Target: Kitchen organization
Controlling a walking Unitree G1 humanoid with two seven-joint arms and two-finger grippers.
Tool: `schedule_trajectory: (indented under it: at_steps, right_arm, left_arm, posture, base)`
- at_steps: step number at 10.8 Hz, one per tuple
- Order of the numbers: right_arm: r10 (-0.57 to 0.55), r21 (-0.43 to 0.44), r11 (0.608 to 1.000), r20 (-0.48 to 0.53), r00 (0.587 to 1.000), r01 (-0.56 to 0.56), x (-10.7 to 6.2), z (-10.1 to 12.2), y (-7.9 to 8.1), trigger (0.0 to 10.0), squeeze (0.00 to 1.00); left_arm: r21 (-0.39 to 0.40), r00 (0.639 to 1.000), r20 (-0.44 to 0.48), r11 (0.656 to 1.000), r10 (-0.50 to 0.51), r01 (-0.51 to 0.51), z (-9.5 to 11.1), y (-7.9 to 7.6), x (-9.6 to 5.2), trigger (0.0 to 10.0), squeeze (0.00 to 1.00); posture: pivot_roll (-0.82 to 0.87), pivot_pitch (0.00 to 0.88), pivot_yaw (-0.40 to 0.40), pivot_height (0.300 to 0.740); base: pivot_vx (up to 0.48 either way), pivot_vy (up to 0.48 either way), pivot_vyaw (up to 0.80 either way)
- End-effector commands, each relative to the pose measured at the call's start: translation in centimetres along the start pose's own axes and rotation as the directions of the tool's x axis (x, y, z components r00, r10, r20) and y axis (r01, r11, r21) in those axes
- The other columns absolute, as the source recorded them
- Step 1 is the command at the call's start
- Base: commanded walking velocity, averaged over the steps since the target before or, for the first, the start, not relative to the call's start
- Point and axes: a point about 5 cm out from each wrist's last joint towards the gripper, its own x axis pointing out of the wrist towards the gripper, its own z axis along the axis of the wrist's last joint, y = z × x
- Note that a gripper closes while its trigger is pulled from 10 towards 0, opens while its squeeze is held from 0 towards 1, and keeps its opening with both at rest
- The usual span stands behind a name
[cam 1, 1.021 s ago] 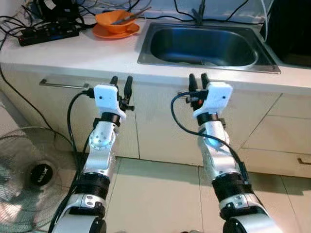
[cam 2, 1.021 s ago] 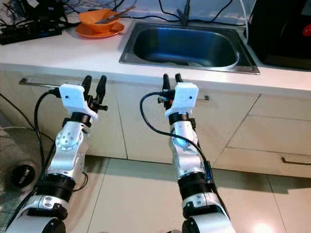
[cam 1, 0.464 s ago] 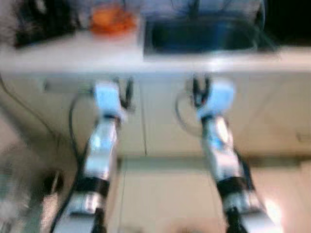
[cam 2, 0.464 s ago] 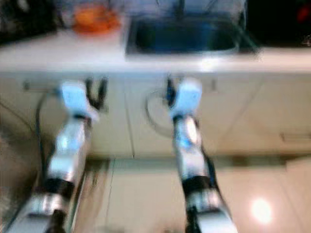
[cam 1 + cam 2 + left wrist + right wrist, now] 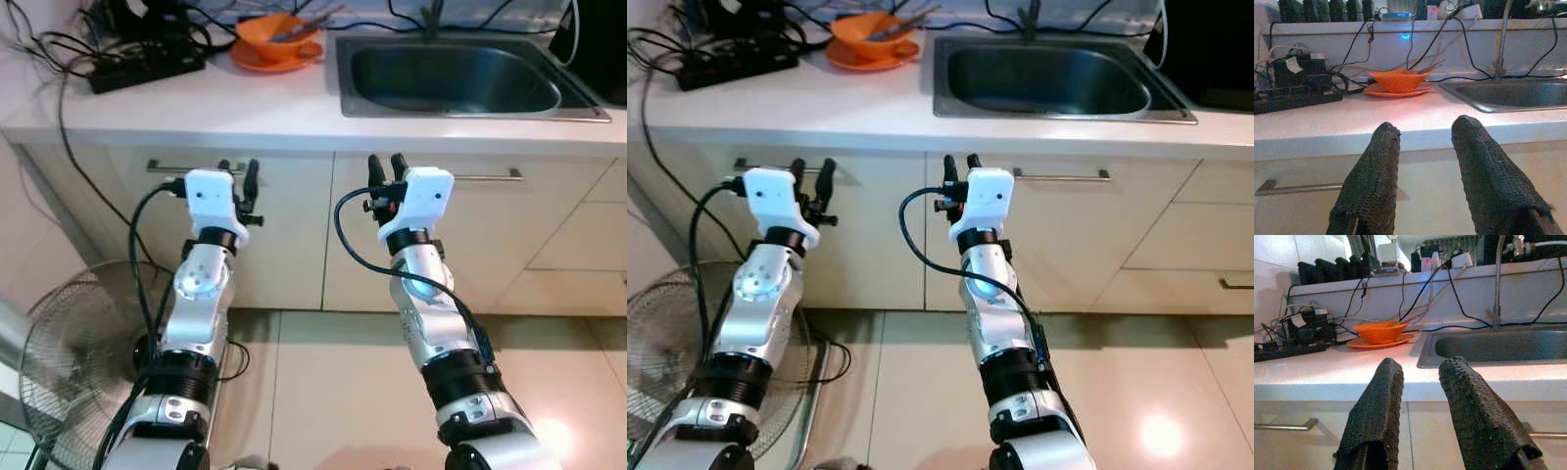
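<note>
An orange bowl (image 5: 277, 29) with utensils in it sits on an orange plate (image 5: 294, 59) at the back of the white counter (image 5: 235, 106), left of the steel sink (image 5: 470, 113). Both arms are raised in front of the cabinet doors, a little above counter height. My left gripper (image 5: 238, 170) is open with nothing in it, higher than the left door's bar handle (image 5: 167, 167). My right gripper (image 5: 385, 164) is open and holds nothing, in front of the sink cabinet. Beyond the left fingers (image 5: 1376, 171) and right fingers (image 5: 1378, 406), the wrist views show the bowl (image 5: 1400, 81) far off.
A black power strip (image 5: 147, 70) with tangled cables lies at the counter's back left. A standing fan (image 5: 69, 372) rests on the floor by my left arm. A long handle (image 5: 485, 176) runs across the right door. The faucet (image 5: 1497, 279) stands behind the sink.
The whole picture has shifted and blurred in between, so the camera moved: the counter now sits farther off and more to the right. Both arms keep the same raised pose, fingers open.
</note>
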Motion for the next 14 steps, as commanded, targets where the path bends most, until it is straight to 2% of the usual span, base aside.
schedule_trajectory:
  at_steps: [1, 8, 10, 11, 14]
  right_arm:
    - [0.005, -0.005, 1.0, -0.007, 1.0, -0.005, 0.15, 0.04, -0.14, 10.0, 0.0]
    - [0.037, -0.045, 0.998, 0.011, 0.999, -0.037, 0.37, 0.42, -0.01, 10.0, 0.0]
    - [0.042, -0.044, 0.998, 0.031, 0.999, -0.04, 0.34, 0.66, 0.06, 10.0, 0.0]
    - [0.032, -0.022, 0.999, 0.03, 0.999, -0.031, 0.37, 0.68, -0.07, 10.0, 0.0]
    - [0.028, -0.026, 0.999, 0.033, 0.999, -0.027, 0.35, 0.7, -0.16, 10.0, 0.0]
  left_arm:
    - [-0.007, 1.0, 0.001, 1.0, -0.005, 0.005, 0.22, -0.12, 0.13, 10.0, 0.0]
    - [-0.011, 1.0, 0.011, 1.0, 0.003, -0.003, 0.45, 0.05, 0.19, 10.0, 0.0]
    - [-0.014, 1.0, 0.026, 1.0, 0.003, -0.003, 0.73, 0.05, 0.26, 10.0, 0.0]
    - [-0.015, 1.0, 0.028, 1.0, 0.003, -0.003, 0.76, 0.08, 0.28, 10.0, 0.0]
    - [-0.014, 1.0, 0.031, 1.0, 0.0, 0.001, 0.85, 0.04, 0.29, 10.0, 0.0]
  posture:
    - [0.01, 0.048, 0.027, 0.74]
    - [0.02, 0.045, 0.024, 0.74]
    - [0.02, 0.045, 0.025, 0.74]
    - [0.02, 0.044, 0.026, 0.74]
    - [0.02, 0.044, 0.031, 0.74]
  base:
    - [0.469, 0.0, 0.0]
    - [0.47, 0.0, 0.0]
    - [0.471, 0.0, 0.75]
    - [0.472, 0.0, 0.0]
    - [0.47, 0.0, 0.0]
